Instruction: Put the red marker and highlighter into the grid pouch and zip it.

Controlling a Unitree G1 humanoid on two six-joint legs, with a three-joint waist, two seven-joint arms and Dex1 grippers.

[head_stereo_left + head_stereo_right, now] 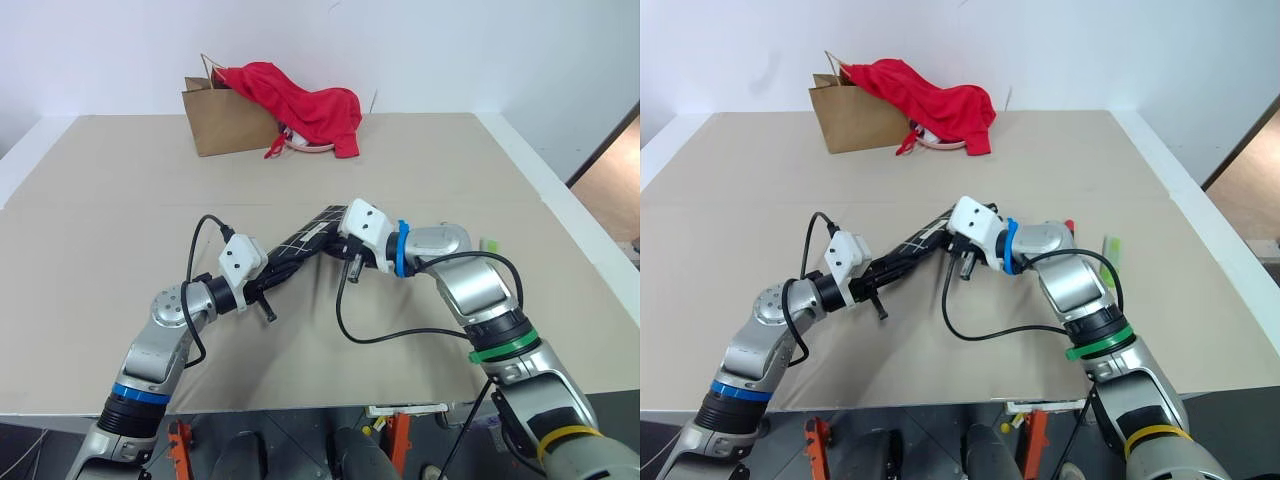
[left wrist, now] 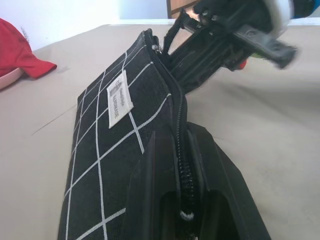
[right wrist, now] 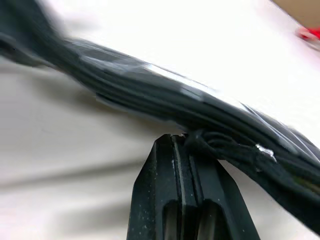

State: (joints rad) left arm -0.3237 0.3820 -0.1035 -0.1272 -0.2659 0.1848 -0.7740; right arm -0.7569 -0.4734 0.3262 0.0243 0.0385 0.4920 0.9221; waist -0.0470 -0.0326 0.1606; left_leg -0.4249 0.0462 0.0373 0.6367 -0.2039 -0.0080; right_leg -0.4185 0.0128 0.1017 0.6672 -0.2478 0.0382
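Both pincers clamp grid pouch (image 1: 300, 243), seemingly airborne.

Brown paper bag (image 1: 220, 122) stands at table's (image 1: 120, 180) far edge, left of centre. Red cloth (image 1: 300, 105) draped over bag's top, spilling down its right side onto table.

Silver arms w/ blue, green, yellow rings, black cables, 2 black fingers (image 2: 165, 200).
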